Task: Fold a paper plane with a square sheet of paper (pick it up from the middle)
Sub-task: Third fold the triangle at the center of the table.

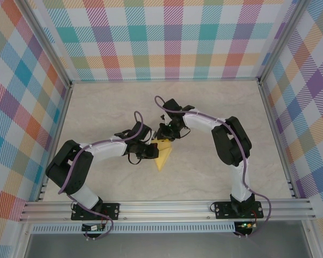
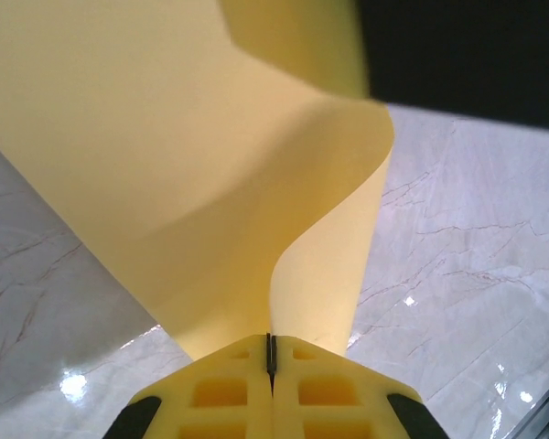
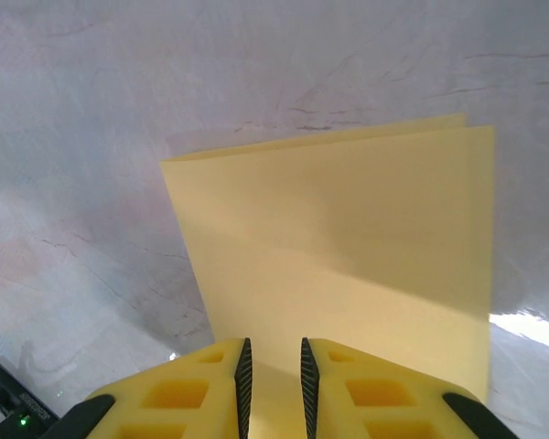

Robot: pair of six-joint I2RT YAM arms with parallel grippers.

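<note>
Action at the middle of the tabletop [image 1: 107, 107]: yellow sheet [image 1: 162, 156], a folded wedge from above, flanked by the left gripper [image 1: 147, 151] and the right gripper [image 1: 166, 133]. Pinches the edge with the left gripper [image 2: 270, 347], jaws pressed together, paper curling up and over in a loose bend. Over to the right gripper [image 3: 273, 352]: jaws a sliver apart, doubled layers of the sheet [image 3: 348, 247] running into that gap, not squeezed.

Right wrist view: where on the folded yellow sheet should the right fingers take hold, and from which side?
Probably the near edge of the folded sheet, mid-width, straight on from the wrist side: both layers lie together there, ahead of the parted fingers, and the left gripper pinches another part.
</note>
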